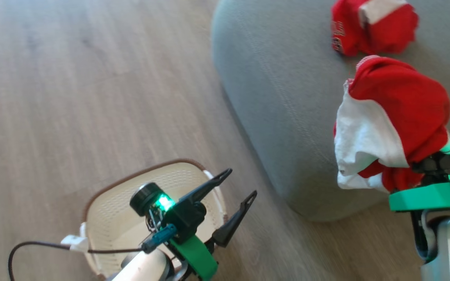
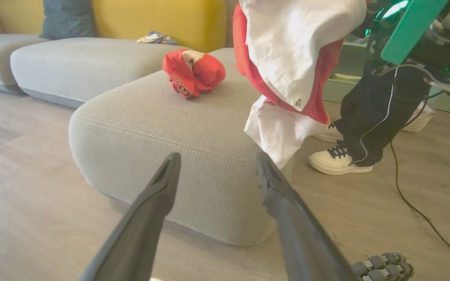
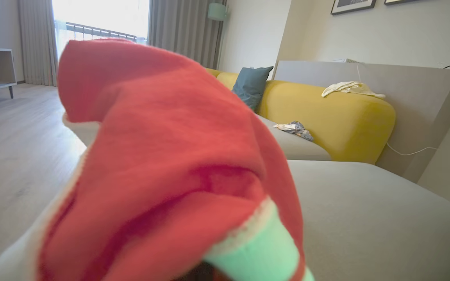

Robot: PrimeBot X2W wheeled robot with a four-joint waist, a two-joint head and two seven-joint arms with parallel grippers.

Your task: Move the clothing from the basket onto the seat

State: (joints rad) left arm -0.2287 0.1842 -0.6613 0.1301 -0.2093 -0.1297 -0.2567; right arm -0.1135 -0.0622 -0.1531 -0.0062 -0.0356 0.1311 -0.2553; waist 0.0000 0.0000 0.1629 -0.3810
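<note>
Head view first: found right pincer (image 1: 430, 166) clamped together on one garment (image 1: 400, 105), held up at the edge of the seat (image 1: 279, 97), with cloth draped right over it. Noted second garment (image 1: 373, 27) lying bunched on the seat, further in. Found left pincer (image 1: 240, 182) spread apart, holding nothing, above the basket (image 1: 143, 167).

Risks, as judged:
- Could slide off to the floor if let go here, with the white panel hanging down beside the seat's corner in left wrist view.
- Could snag on release, being wrapped round the pincer.
- Noted a person's shoe (image 2: 338, 162) on the floor just beyond the hanging cloth; could foul a wide swing.

Basket: saw no clothing in the visible part; cannot tell behind the left arm.
</note>
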